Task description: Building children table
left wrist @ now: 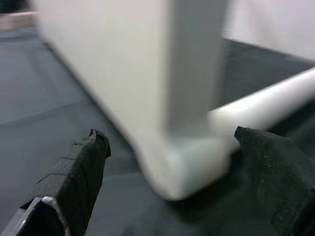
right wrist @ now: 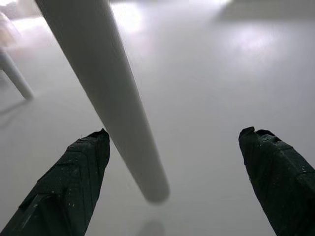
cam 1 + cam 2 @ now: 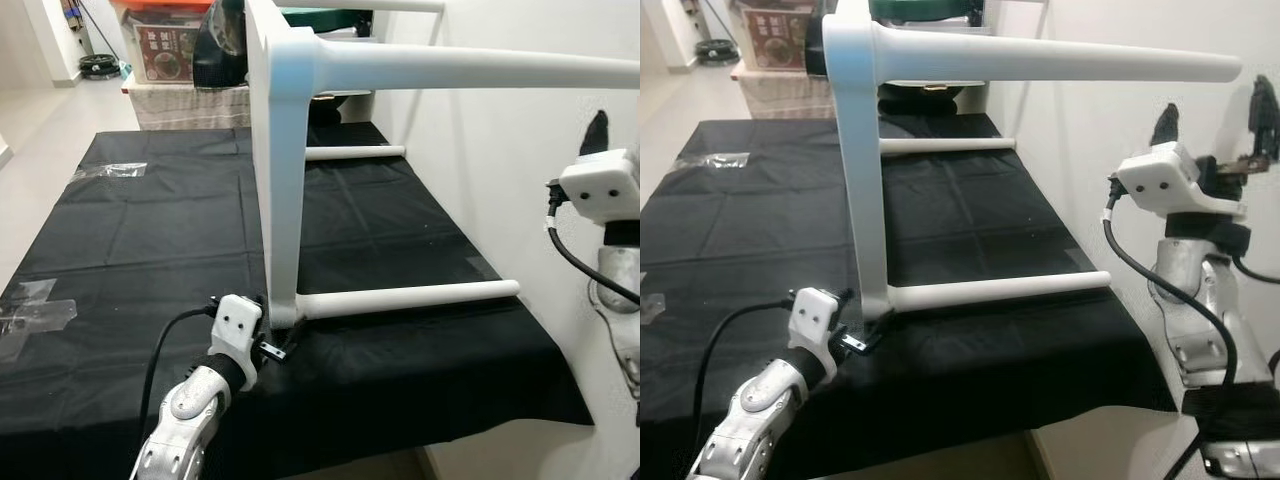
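A white children's table lies on its side on the black cloth (image 3: 130,250). Its tabletop (image 3: 280,180) stands on edge and its round legs point to my right. The lower near leg (image 3: 410,296) rests on the cloth and the upper leg (image 3: 480,70) sticks out in the air. My left gripper (image 1: 172,137) is open at the tabletop's lower near corner (image 1: 189,172), one finger on each side, not touching. My right gripper (image 3: 1215,120) is raised at the right, open. The upper leg's free end (image 2: 147,182) lies between its fingers (image 2: 74,182), closer to one of them.
A white wall (image 3: 480,180) runs close along the right side. Behind the far edge stand a printed box (image 3: 165,50) and a dark bag (image 3: 220,45). Clear tape patches (image 3: 30,310) lie on the cloth at the left. Bare floor (image 3: 50,120) lies left of it.
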You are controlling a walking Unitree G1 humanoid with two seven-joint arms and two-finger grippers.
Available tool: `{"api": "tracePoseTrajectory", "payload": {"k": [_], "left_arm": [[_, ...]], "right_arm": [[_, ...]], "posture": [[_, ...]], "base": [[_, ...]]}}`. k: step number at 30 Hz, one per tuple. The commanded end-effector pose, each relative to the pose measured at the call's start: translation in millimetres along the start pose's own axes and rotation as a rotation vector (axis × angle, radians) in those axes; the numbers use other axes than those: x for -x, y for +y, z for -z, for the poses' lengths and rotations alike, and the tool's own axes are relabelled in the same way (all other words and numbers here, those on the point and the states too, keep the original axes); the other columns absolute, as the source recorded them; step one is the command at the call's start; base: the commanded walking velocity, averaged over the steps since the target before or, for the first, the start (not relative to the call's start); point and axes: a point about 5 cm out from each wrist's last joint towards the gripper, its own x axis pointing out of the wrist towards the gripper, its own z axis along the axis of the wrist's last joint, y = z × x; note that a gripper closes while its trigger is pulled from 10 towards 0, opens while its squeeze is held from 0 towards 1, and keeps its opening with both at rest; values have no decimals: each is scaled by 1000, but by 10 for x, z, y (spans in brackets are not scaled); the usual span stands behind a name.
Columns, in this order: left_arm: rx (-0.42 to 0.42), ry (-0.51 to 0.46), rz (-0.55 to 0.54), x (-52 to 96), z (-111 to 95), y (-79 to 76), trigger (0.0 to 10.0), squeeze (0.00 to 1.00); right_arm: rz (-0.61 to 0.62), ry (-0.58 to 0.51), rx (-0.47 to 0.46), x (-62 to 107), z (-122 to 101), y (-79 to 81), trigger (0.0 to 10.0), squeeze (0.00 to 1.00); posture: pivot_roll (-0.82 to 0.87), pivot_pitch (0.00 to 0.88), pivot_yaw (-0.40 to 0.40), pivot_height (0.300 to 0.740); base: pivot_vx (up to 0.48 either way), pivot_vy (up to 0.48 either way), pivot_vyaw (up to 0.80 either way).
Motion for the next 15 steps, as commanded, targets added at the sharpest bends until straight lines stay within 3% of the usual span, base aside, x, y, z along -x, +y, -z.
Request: {"api": "tracePoseTrajectory", "payload": {"k": [1, 2, 5, 15], "left_arm": [[-10, 12, -16, 19, 34, 22, 10000, 0], [-13, 3, -20, -27, 5, 39, 10000, 0], [-19, -5, -20, -73, -28, 46, 10000, 0], [-46, -25, -18, -181, -101, 75, 10000, 0]], "right_arm": [[-41, -38, -3, 6, -33, 58, 10000, 0], [-116, -89, 1, -55, -65, 162, 10000, 0], [-148, -116, 18, -118, -61, 212, 10000, 0], [-159, -88, 114, -420, 85, 192, 10000, 0]], "posture": [[-68, 0, -98, 740], [-65, 0, -101, 740], [-66, 0, -98, 740], [-62, 0, -100, 740]], "base": [[0, 0, 0], [0, 0, 0], [0, 0, 0], [0, 0, 0]]}}
